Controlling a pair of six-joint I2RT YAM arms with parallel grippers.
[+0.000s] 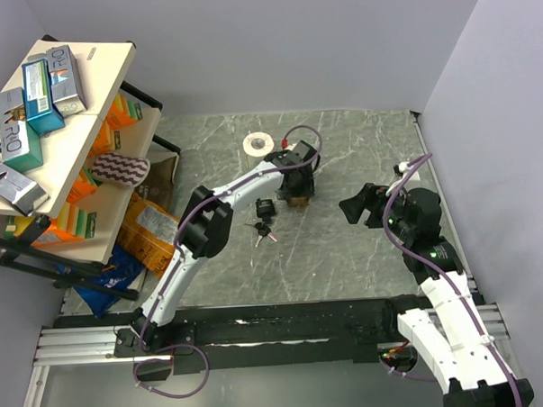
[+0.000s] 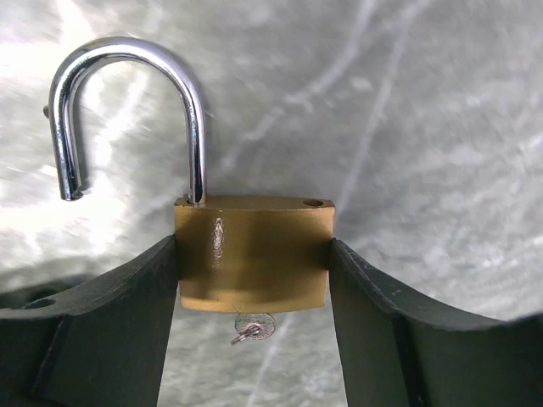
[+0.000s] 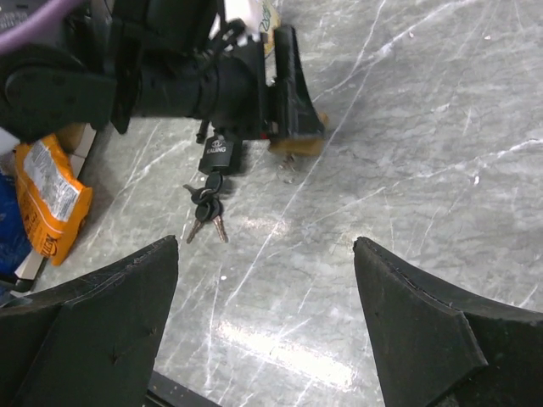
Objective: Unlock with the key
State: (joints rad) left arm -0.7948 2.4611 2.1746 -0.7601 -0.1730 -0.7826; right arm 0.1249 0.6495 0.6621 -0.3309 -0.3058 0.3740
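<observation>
While the left claw [image 2: 253,273] pinches the open-shackled brass padlock [image 2: 254,242], the right claw [image 3: 265,254] stands spread.

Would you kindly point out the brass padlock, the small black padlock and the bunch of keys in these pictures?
brass padlock [image 2: 253,254]: left wrist view, centre of its brass body.
small black padlock [image 3: 218,158]: right wrist view, front of its body.
bunch of keys [image 3: 205,206]: right wrist view, the black heads.

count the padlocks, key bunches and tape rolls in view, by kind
padlocks: 2 (brass padlock in the left gripper, black padlock)
key bunch: 1
tape roll: 1
total: 4
</observation>
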